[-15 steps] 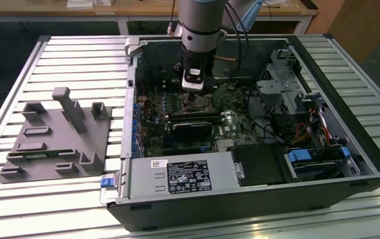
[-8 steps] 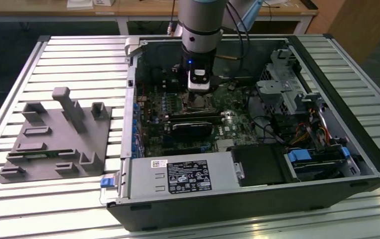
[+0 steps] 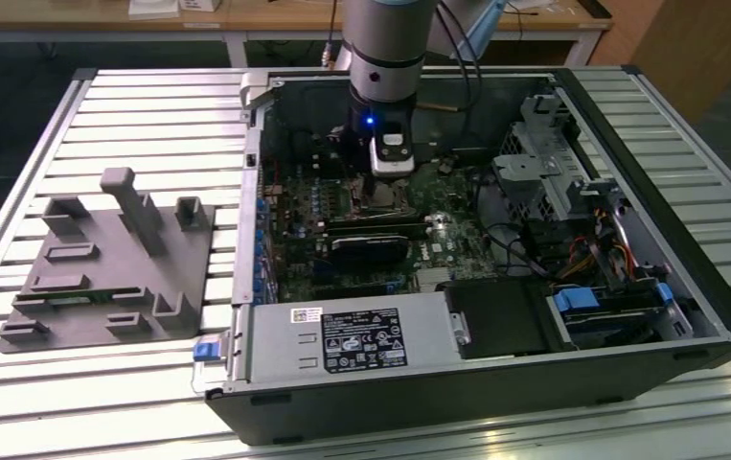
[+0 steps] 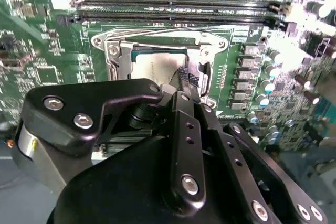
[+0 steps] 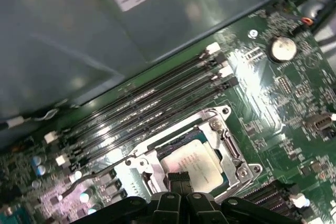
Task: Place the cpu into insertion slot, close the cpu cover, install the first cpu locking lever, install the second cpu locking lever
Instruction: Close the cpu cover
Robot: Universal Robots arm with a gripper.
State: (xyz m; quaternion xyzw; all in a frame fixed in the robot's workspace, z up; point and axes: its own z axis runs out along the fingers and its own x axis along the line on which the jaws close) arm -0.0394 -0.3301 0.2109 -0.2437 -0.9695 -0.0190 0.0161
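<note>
Just below closed gripper point(image 5: 180, 178), cpu point(image 5: 195, 160).

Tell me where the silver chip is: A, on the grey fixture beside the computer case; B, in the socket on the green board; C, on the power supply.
B: in the first wrist view the chip sits in the socket on the green board, with the end effector at its edge.

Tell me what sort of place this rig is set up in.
Probably a robotics lab or workshop bench: the open black metal computer case lies on a slotted silvery aluminium table, a grey plastic parts fixture sits at the exterior view's left, and pale wooden desks stand behind.
</note>
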